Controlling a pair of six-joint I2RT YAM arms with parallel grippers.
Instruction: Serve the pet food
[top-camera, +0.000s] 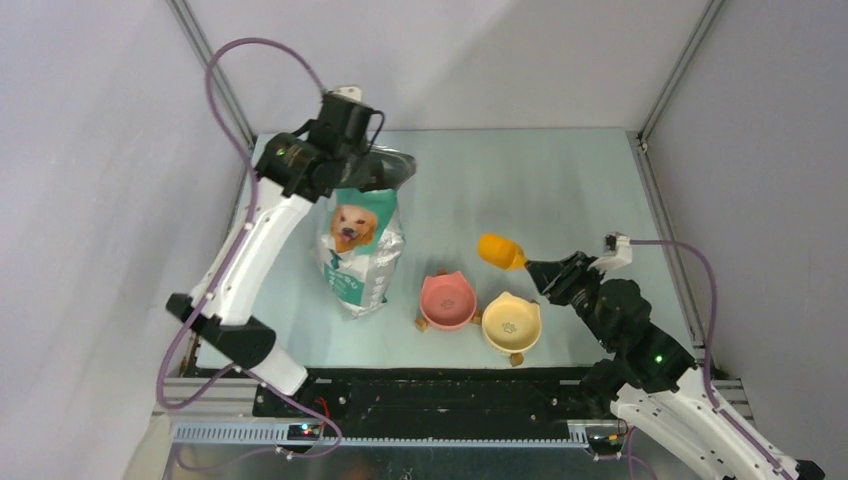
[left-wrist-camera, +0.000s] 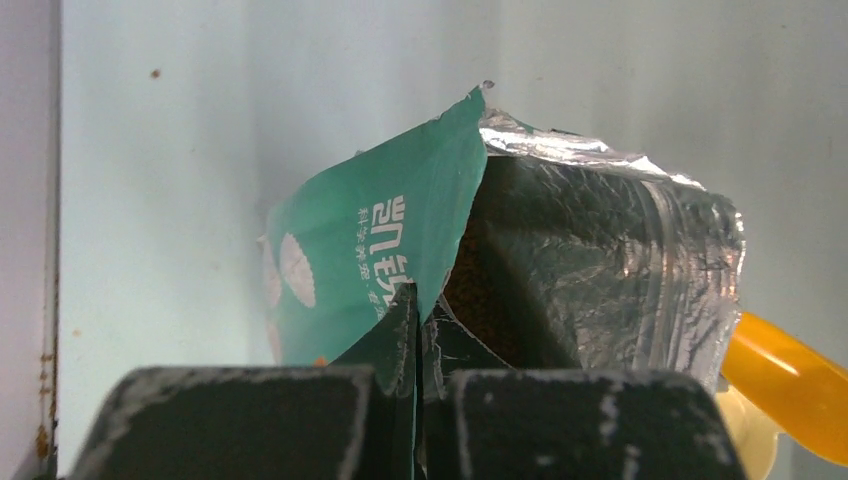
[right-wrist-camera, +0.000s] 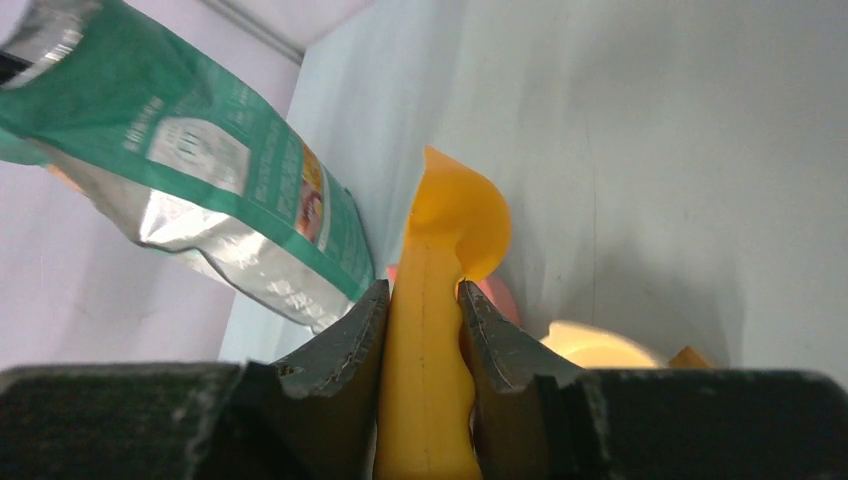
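The green-white foil bag (top-camera: 358, 250) with a golden dog stands upright at the table's left centre. My left gripper (top-camera: 375, 172) is shut on the bag's top edge (left-wrist-camera: 415, 330) and holds the mouth open. Dark-brown pet food (left-wrist-camera: 475, 290) shows inside the open bag. My right gripper (top-camera: 535, 270) is shut on the handle of the orange scoop (top-camera: 500, 250), held above the table right of the bag. In the right wrist view the scoop (right-wrist-camera: 445, 260) stands between the fingers, its bowl pointing away. The pink bowl (top-camera: 447, 301) and yellow bowl (top-camera: 511, 323) sit near the front.
The bowls stand side by side on small brown feet between the bag and my right arm. The bag's foil side (right-wrist-camera: 200, 230) hangs at the left of the right wrist view. Grey enclosure walls and metal rails bound the table.
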